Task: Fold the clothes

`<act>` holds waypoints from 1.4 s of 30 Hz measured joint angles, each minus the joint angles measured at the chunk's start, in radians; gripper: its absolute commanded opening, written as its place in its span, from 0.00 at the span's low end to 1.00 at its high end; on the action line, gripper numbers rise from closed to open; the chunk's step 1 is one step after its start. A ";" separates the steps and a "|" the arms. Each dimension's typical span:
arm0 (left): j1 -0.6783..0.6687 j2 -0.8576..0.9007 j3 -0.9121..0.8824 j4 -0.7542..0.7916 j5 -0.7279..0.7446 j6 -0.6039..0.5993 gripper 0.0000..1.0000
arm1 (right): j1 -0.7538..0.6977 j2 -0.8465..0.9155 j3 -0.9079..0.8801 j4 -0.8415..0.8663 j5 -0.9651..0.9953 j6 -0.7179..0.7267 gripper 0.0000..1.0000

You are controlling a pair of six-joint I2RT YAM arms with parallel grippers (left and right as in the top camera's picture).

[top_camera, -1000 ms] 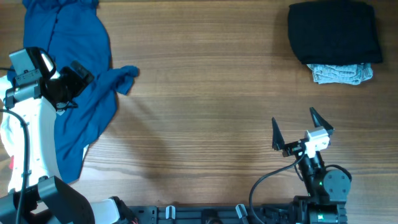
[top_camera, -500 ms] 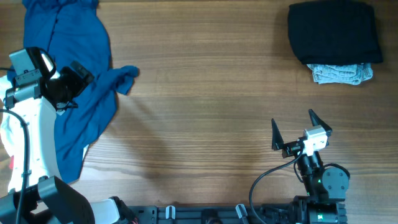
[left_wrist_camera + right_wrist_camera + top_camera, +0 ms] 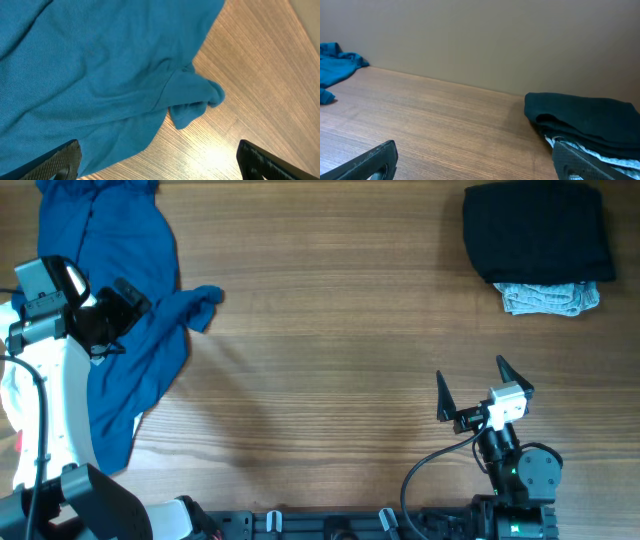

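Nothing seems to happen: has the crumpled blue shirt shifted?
No. The crumpled blue shirt keeps its sleeve tip on the same grain of the wooden table.

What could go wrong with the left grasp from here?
1. Left fingers hover open over the crumpled blue shirt; closing near its bunched sleeve may pinch several layers.
2. The left arm overlaps the shirt's edge from above, so a pull could snag it.
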 measured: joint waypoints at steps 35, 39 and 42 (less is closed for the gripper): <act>-0.229 -1.302 -1.007 0.692 0.122 0.099 1.00 | 0.000 -0.005 0.000 -0.001 0.003 -0.004 1.00; -0.248 -1.356 -1.065 0.731 0.122 0.099 1.00 | 0.000 -0.005 0.000 -0.001 0.003 -0.004 0.99; -0.248 -1.387 -1.096 0.733 0.122 0.099 1.00 | 0.000 -0.005 0.000 -0.001 0.003 -0.004 0.99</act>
